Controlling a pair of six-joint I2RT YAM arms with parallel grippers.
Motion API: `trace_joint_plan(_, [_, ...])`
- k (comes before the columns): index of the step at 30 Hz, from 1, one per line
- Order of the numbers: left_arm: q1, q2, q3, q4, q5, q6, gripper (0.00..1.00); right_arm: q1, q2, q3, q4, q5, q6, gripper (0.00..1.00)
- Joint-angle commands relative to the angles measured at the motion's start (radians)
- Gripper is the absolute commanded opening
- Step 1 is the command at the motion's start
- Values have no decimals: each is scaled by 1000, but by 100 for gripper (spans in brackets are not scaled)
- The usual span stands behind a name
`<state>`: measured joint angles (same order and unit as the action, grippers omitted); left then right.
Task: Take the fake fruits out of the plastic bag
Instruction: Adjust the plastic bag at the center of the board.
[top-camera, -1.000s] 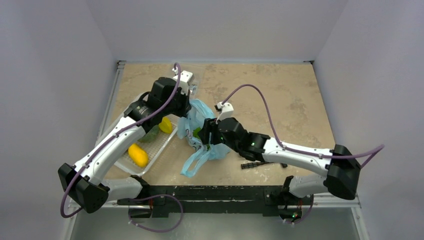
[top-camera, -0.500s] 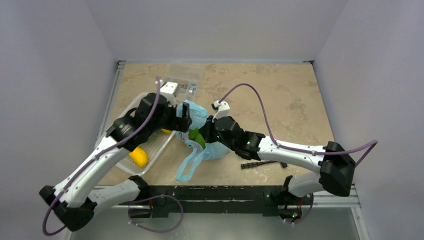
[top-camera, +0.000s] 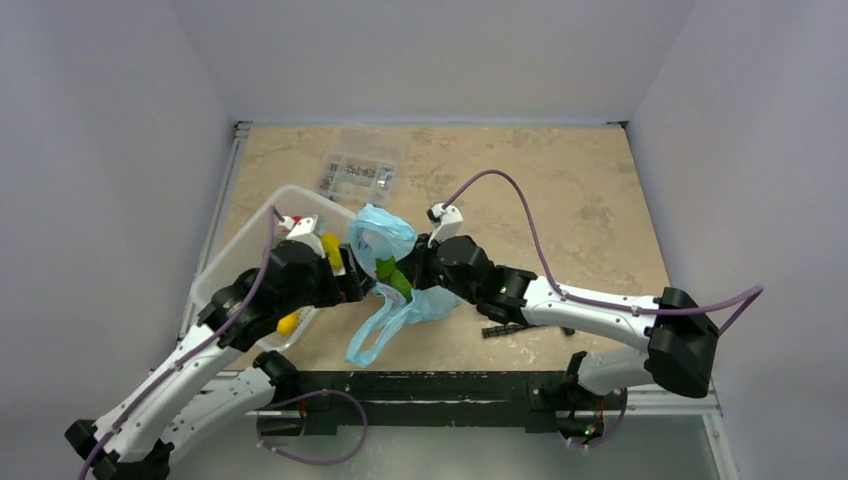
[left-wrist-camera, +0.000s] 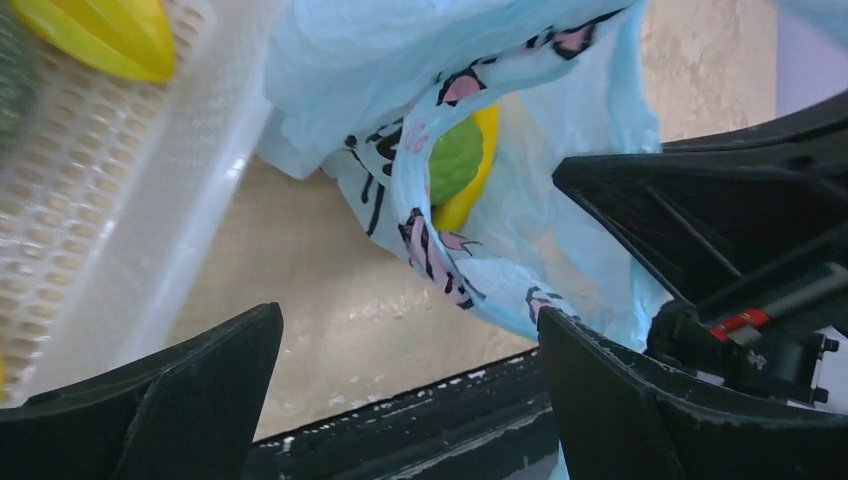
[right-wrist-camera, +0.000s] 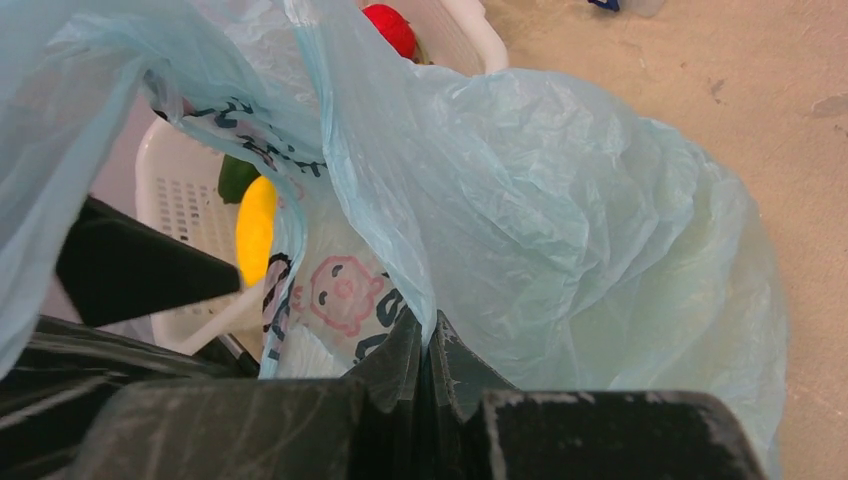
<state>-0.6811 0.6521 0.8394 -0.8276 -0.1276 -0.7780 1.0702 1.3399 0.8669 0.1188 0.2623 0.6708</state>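
Right wrist showed my right gripper (right-wrist-camera: 428, 345) pinched tight on the thin light-blue plastic bag (right-wrist-camera: 560, 200) — left gripper (left-wrist-camera: 408, 318) gaped wide, holding nothing.

Plastic bag (left-wrist-camera: 380, 60) half hides a green fruit (left-wrist-camera: 455, 158).

High overview; both wrist close-ups on bag (top-camera: 385, 235)

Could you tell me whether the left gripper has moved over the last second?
Yes. The left gripper has drawn back toward the view's bottom edge, away from the clear plastic compartment box it covered before, and now faces the light-blue plastic bag.
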Motion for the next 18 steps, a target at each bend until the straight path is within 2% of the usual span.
trace_joint_plan(1, [1,113,-67,270,186,-164,100,-3,-46,-11,61,-22,20,0])
trace_joint_plan(4, [-9,224,-74,352,227,-200,99,-2,-52,-12,62,-32,25,0])
trace_joint_plan(5, [-15,253,-71,361,229,-201,95,-3,-55,-12,61,-34,26,0])
trace_joint_plan(6, [-22,271,-71,377,235,-195,88,-3,-58,-11,56,-32,24,0])
trace_joint_plan(9, [-35,264,-89,349,206,-184,56,-4,-78,5,11,7,-4,0])
trace_joint_plan(11, [-37,204,-128,308,162,-169,42,-33,-100,20,-33,47,-32,0])
trace_joint_plan(15, [-36,29,-233,180,70,-151,0,-223,-146,25,-61,-72,-90,0])
trace_joint_plan(18, [-35,-79,-328,157,98,-158,0,-331,-125,74,-82,-185,-201,0])
